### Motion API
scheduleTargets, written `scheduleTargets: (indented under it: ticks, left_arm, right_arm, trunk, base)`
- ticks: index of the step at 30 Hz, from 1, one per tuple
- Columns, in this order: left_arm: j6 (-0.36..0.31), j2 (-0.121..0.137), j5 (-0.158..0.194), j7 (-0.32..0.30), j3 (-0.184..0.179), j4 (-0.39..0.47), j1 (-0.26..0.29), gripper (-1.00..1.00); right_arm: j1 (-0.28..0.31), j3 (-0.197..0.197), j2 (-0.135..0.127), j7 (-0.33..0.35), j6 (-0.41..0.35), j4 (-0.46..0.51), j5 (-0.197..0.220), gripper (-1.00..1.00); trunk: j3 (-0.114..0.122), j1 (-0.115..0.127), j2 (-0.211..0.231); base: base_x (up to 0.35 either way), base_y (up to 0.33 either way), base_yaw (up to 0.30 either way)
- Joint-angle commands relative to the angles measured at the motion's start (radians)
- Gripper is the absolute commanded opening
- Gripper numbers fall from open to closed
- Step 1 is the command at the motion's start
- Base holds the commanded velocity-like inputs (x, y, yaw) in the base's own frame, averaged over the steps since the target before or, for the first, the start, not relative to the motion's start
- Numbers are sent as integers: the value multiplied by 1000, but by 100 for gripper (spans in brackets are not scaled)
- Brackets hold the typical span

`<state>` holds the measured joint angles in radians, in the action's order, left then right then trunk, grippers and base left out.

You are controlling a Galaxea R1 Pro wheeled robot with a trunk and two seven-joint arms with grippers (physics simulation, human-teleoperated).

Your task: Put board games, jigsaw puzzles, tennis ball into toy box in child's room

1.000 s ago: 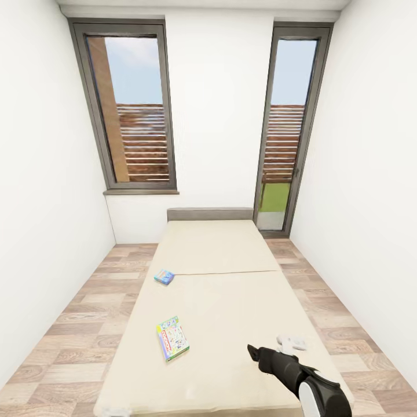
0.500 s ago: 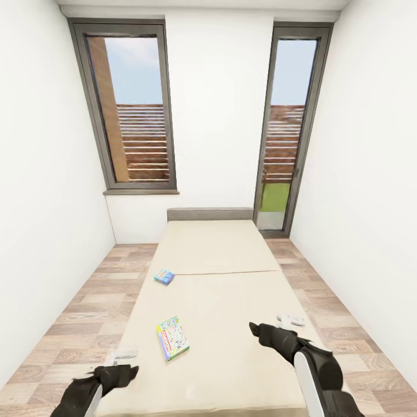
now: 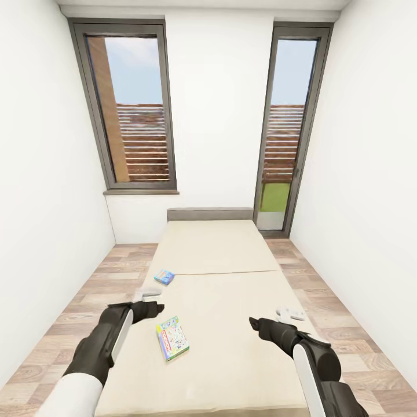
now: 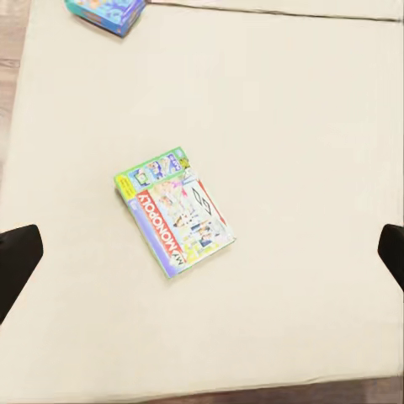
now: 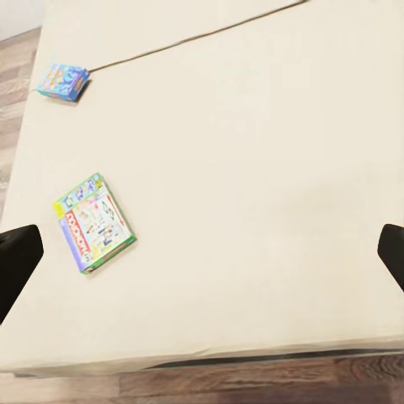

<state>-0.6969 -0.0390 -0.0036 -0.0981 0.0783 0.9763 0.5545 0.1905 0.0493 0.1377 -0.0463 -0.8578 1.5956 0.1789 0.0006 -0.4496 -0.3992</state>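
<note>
Two board games lie on the beige bed (image 3: 226, 272). The pale green multicoloured box (image 3: 172, 337) lies flat near the foot of the bed, left of the middle. The small blue box (image 3: 164, 277) sits farther up by the left edge. My left gripper (image 3: 147, 293) hovers open over the bed's left edge, between the two boxes. In the left wrist view the pale green box (image 4: 175, 212) is below it, between the dark fingertips (image 4: 17, 261), and the blue box (image 4: 106, 12) sits at the frame's edge. My right gripper (image 3: 291, 314) hangs open over the bed's right side; its view holds the pale green box (image 5: 93, 222) and the blue box (image 5: 62, 82).
A grey headboard (image 3: 209, 214) stands against the far white wall, between a window (image 3: 130, 110) and a glass door (image 3: 286, 133). Narrow strips of wood floor (image 3: 75, 313) run along both sides of the bed, closed in by white side walls.
My left arm has come up from the lower left and reached forward over the bed's left edge. My right gripper has risen and moved a little forward. The boxes have not moved.
</note>
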Motion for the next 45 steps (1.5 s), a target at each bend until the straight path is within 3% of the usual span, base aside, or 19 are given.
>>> scheduleTargets:
  ticks: [1, 3, 9, 15, 19, 27, 45]
  left_arm:
    - [-6, -9, -3, -4, 4, -13, 14, 100]
    - [-7, -26, -5, 3, 3, -60, 57, 100]
    - [14, -41, -5, 38, 3, -220, 161, 100]
    - [104, -57, -5, 95, 3, -366, 250, 100]
    - [147, -63, 0, 171, 4, -438, 296, 100]
    - [215, -67, 2, 240, 5, -470, 314, 100]
    - [267, -68, 2, 252, 6, -475, 317, 100]
  right_arm:
    - [1, 1, 1, -5, -4, 1, 9, 100]
    - [1, -1, 1, -5, -5, 1, 9, 100]
    - [1, -3, 0, -3, -5, 2, 10, 100]
    - [0, -5, -2, 2, -7, 3, 10, 100]
    - [0, -6, 0, 2, -7, 5, 9, 100]
    - [1, -6, 1, 2, -8, 6, 9, 100]
    - [7, -6, -5, 2, -23, 6, 10, 100]
  trunk:
    - [-1, 0, -1]
    - [-1, 0, -1]
    - [-1, 0, -1]
    - [-1, 0, -1]
    - [-1, 0, -1]
    - [-1, 0, -1]
    - [-15, 0, -1]
  base:
    - [0, 0, 0]
    - [0, 0, 0]
    - [0, 0, 0]
    - [0, 0, 0]
    - [0, 0, 0]
    - [0, 0, 0]
    - [0, 0, 0]
